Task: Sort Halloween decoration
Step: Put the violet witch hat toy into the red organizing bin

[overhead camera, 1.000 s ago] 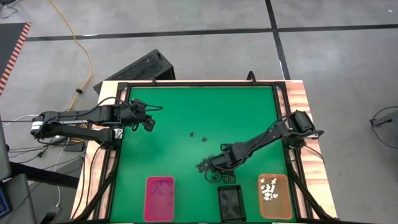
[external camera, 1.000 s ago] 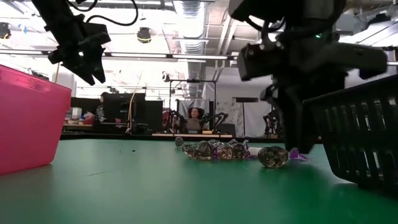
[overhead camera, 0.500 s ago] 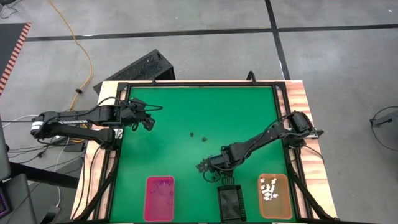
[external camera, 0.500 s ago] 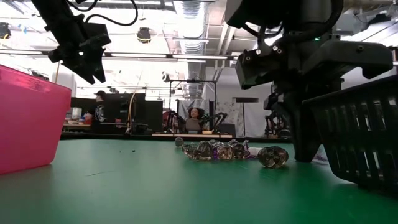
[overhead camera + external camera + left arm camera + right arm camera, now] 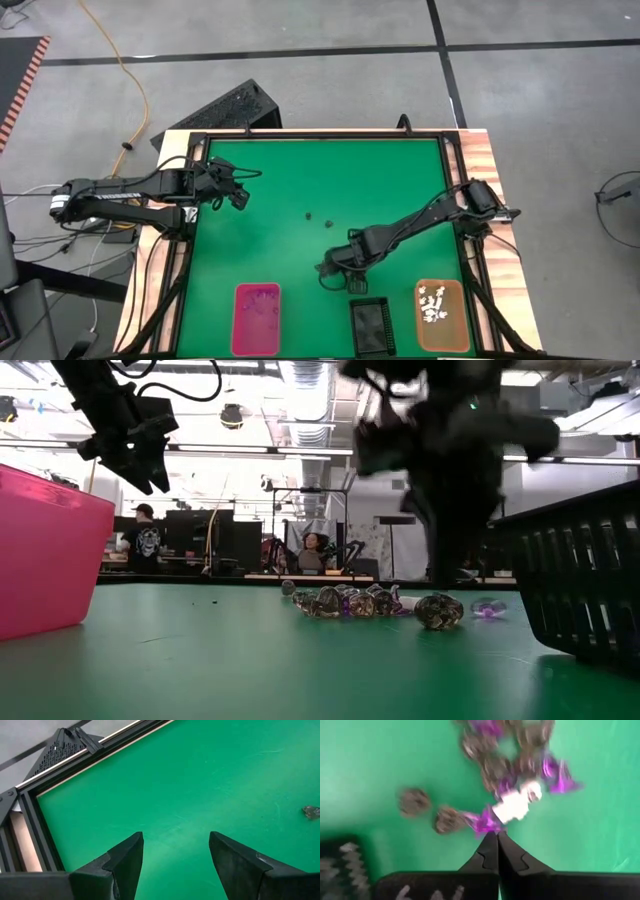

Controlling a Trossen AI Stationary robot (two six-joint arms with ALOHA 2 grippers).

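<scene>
**Right gripper pinches shut above the trinket pile**

We see the right gripper point(image 5: 335, 268) lowered over the green table point(image 5: 300, 190) at about 5 o'clock from the mat's centre, its two fingers point(image 5: 496, 851) pressed tip to tip with no gap between them. A purple trinket point(image 5: 481, 821) lies right at those tips, though we cannot tell whether it is actually caught there or merely lies on the mat beneath them. The pile of Halloween decoration point(image 5: 375, 603) (dark, purple and one white piece mixed together) lies on the mat just beside the gripper, with a white trinket point(image 5: 517, 802) in its midst. Two stray dark pieces point(image 5: 318, 217) rest apart from the pile, toward 12 o'clock of it.

Along the 6 o'clock edge stand three trays: the pink tray point(image 5: 256, 319) at 7 o'clock, the black tray point(image 5: 371, 325) directly below the pile, and the orange tray point(image 5: 440, 316) at 5 o'clock, which holds white pieces point(image 5: 435, 305).

The left gripper point(image 5: 238, 190) hangs off the mat at 9 o'clock, well apart from the pile, its fingers point(image 5: 125, 862) spread wide with only bare mat between them.

In the room beyond the table, a person point(image 5: 147, 540) stands near dark equipment.
</scene>
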